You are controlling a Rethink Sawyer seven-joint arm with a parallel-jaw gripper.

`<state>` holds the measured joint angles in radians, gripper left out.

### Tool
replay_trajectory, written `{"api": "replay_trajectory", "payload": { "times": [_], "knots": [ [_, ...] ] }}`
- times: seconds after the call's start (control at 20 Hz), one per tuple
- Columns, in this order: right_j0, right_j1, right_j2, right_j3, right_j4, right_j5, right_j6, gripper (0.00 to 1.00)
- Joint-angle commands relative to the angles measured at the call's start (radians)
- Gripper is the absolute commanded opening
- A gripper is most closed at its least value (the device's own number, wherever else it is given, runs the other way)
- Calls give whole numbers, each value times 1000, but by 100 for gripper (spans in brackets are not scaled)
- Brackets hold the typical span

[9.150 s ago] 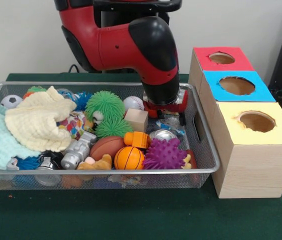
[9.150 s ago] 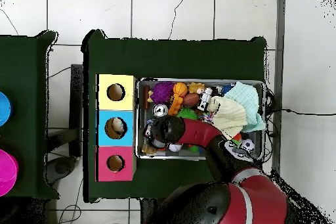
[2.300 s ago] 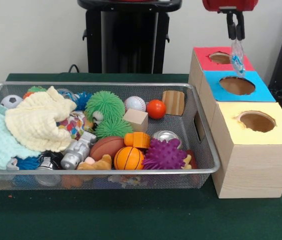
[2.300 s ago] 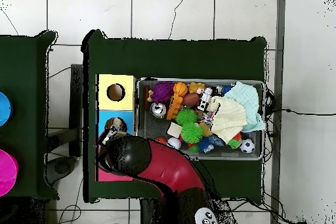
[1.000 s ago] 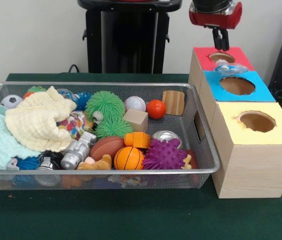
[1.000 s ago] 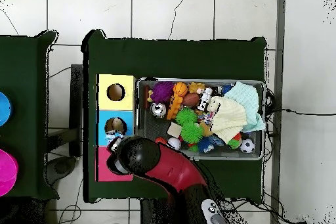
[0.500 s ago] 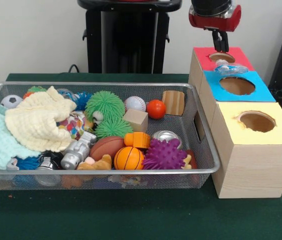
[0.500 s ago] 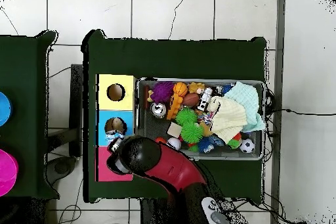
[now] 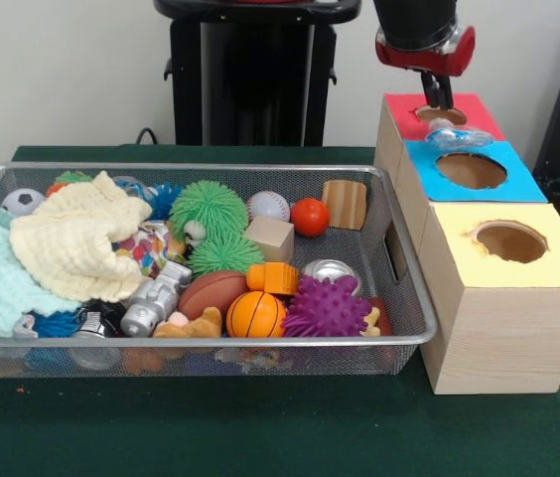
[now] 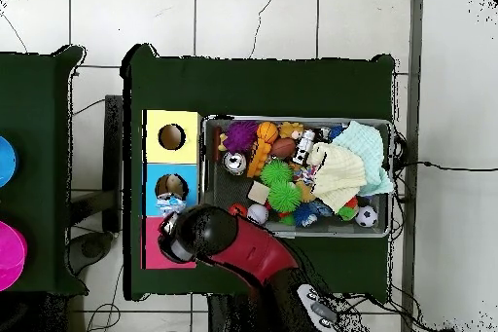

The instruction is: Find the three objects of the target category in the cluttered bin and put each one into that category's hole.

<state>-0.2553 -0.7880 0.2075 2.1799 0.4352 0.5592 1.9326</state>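
Note:
A crumpled clear plastic wrapper [image 9: 457,137] with blue print lies on the box tops, across the seam between the red box [image 9: 479,112] and the blue box [image 9: 513,181], at the far rim of the blue hole [image 9: 471,170]. My gripper [image 9: 439,96] hangs just above the red hole [image 9: 440,115], closed, with nothing between its fingers and apart from the wrapper. In the overhead view the arm covers the red box, and the gripper [image 10: 173,228] sits at its end beside the blue box [image 10: 171,187].
The wire bin [image 9: 406,298] left of the boxes holds several toys: balls, spiky purple and green balls, wooden blocks [image 9: 345,204], a metal can [image 9: 326,269] and cloths [image 9: 67,243]. The yellow box [image 9: 518,288] stands nearest the front. The bin's rim [image 10: 297,120] shows in the overhead view.
2.3 s ago the gripper held the wrapper above the red box; it has since let go. Over the last second the gripper has shifted slightly, and the wrapper has lain still.

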Motion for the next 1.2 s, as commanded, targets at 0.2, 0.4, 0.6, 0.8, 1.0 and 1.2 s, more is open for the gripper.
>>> {"api": "replay_trajectory", "payload": {
  "times": [0.2,0.4,0.6,0.8,1.0,1.2],
  "knots": [
    [-27,73,103,74,37,-18,83,0],
    [-29,68,117,78,31,-57,81,0],
    [-39,54,156,103,52,-89,84,0],
    [-45,61,162,85,35,-143,88,0],
    [-8,23,100,54,-15,-213,128,0],
    [9,-123,72,119,-15,-194,156,0]
  ]
}}
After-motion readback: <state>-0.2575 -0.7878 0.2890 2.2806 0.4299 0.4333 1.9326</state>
